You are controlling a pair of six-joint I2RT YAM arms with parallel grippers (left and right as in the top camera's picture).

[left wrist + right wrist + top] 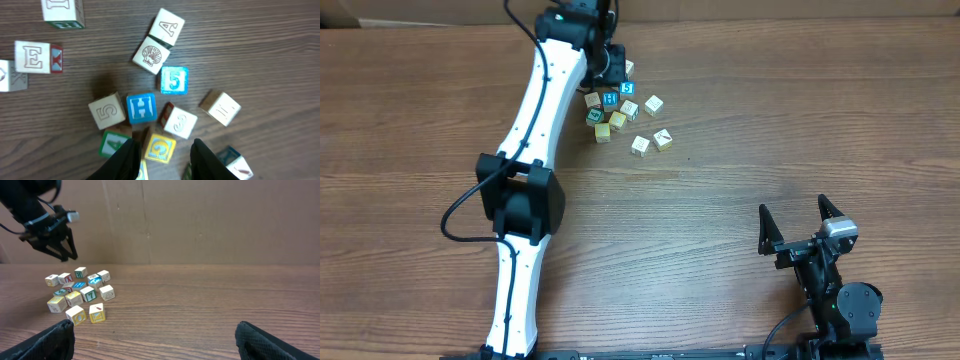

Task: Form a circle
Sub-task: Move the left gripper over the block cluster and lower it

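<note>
**Overhead.** The left gripper is over the far edge of a loose cluster of lettered cubes. The cubes spread out from under it across the wooden table, and no ring has been formed yet. The right gripper is well away from them, with its jaws spread wide and nothing in them.

**Left wrist.** The left gripper's fingers are partly apart and hold nothing. The yellow cube shows through the gap, lying on the table below the tool. Just ahead of the fingertips, the blue H cube touches the white 5 cube. Farther ahead is the blue 5 cube, then the shell cube pressed against the A cube.

These cubes look small, light and rigid, and probably not fragile. Their flat faces should grip well if the gripper takes two opposite sides. The middle of the cluster is crowded, so a descending finger could knock a neighbouring cube. Cubes this light will probably skid when nudged. The cubes at the edge of the cluster look easier to take first.

**Right wrist.** The left gripper hangs in the air above the far-left part of the cluster. Seen from the right gripper, the cubes lie ahead and to the left, well apart from its widely spread fingers.
</note>
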